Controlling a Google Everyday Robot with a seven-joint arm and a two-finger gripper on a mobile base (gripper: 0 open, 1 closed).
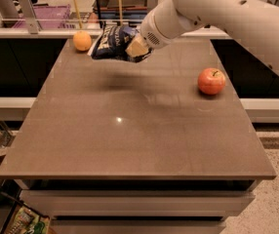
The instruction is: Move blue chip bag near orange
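The blue chip bag (111,43) is dark navy with white lettering and hangs in the air over the far left part of the table. My gripper (135,48) is shut on the bag's right end and holds it above the tabletop; a dark shadow lies below it. The orange (82,40) sits on the table's far left corner, just left of the bag and a small gap from it. My white arm reaches in from the upper right.
A red apple (211,81) with a stem sits on the right side of the brown table (129,140). A rail and a purple crate (47,14) stand behind the far edge. Floor clutter shows at the lower left.
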